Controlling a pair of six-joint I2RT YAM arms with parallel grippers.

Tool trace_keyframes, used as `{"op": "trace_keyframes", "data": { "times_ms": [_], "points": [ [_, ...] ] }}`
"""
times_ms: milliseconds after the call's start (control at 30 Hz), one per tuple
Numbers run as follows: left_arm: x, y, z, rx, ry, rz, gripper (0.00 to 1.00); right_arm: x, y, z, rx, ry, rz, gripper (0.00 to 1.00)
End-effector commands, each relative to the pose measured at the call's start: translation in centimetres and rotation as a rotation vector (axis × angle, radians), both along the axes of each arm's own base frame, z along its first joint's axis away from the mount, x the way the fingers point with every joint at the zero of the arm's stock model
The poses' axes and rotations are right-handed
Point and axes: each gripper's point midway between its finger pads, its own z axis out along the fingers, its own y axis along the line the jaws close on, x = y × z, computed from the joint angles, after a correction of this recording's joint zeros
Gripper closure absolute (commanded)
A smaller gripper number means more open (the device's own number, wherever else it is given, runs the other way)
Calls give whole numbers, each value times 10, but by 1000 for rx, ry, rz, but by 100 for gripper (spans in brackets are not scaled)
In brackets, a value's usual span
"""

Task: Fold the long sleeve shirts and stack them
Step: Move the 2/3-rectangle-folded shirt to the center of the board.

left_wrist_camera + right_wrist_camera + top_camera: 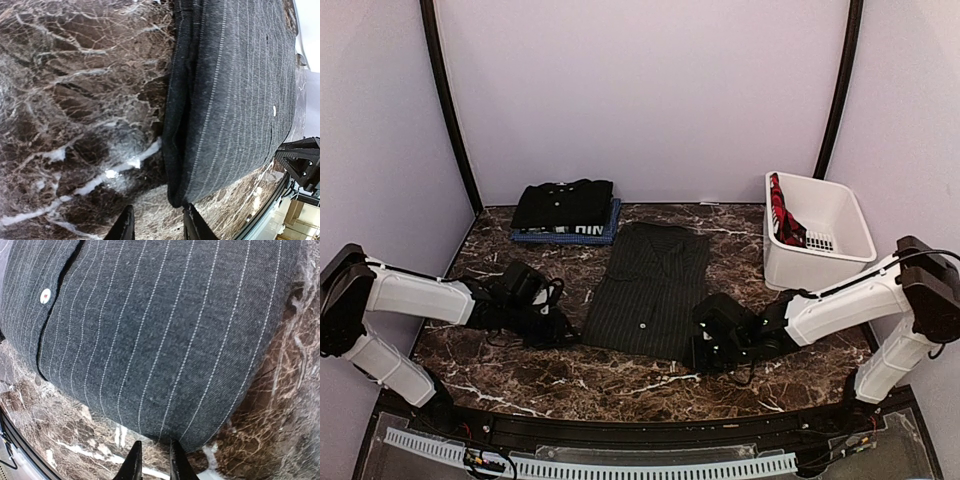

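Observation:
The pinstriped black shirt (pixel 650 290) lies folded into a long strip at the table's middle, collar to the back. A plain black shirt (pixel 563 203) lies folded on top of the blue shirt with white lettering (pixel 566 236) at the back left. My left gripper (pixel 566 333) is open at the strip's near left corner; in the left wrist view (pixel 160 229) the shirt corner (pixel 230 100) just touches one finger (pixel 196 227). My right gripper (pixel 701 352) is at the near right corner, jaws narrowly open and empty (pixel 154 466), with the shirt's hem (pixel 165 340) just past the tips.
A white plastic basket (pixel 840 215) stands at the back right with a red and black cloth (pixel 784 215) in it. The table is dark marble (pixel 520 375). Its near edge has a black rail (pixel 620 430).

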Motion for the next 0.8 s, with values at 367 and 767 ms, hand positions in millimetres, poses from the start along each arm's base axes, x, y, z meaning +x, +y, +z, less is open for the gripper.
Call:
{"op": "trace_keyframes", "data": {
  "times_ms": [367, 767],
  "points": [
    [4, -14, 9, -55, -38, -30, 70, -15, -30, 13, -14, -40, -87, 71],
    [7, -22, 2, -49, -19, -40, 75, -9, -16, 2, 51, -41, -90, 67]
  ]
}}
